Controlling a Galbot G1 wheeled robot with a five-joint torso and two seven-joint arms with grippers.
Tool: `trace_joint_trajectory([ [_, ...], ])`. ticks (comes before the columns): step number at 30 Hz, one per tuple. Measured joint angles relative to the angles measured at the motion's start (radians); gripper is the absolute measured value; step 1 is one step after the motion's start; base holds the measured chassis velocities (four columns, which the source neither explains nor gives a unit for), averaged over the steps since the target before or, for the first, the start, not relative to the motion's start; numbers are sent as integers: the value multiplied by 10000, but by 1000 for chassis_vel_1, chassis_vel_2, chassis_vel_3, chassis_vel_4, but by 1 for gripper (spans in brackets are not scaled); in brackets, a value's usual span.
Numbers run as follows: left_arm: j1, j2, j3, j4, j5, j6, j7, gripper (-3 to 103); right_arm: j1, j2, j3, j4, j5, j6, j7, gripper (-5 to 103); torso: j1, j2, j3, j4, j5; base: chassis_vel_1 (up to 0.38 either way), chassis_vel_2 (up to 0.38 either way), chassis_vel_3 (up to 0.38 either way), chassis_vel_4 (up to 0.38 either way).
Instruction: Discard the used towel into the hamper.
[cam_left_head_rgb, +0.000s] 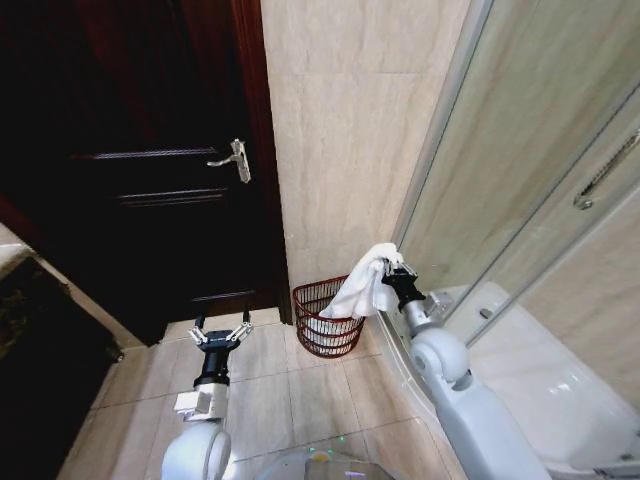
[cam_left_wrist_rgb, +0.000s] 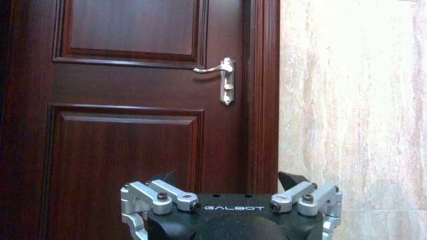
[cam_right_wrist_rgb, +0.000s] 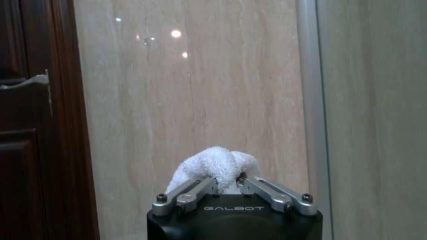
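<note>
Above the hamper (cam_left_head_rgb: 326, 318), the right claw (cam_left_head_rgb: 392, 268) pinches the white towel (cam_left_head_rgb: 362, 287), draping toward its rim.

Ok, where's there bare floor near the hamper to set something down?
Bare tile lies between the door and the hamper, around the open left gripper. It is crowded on the hamper's other side: the right gripper holds the towel over the rim, beside the shower glass.
</note>
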Motion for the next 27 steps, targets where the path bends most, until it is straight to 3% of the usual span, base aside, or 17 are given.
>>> trace_joint_trajectory([
  [8, 73, 67, -32, -183, -16, -19, 1, 100, -1115, 259, 365, 648, -511, 229, -237, 5, -159, -385, -224, -1, 0, -18, 22, 18, -24],
  [27, 110, 107, 106, -318, 3, -72, 7, 100, -1657, 254, 675, 1398, -553, 273, -245, 5, -485, -1161, -677, -1, 0, -2, 1, 1, -3],
])
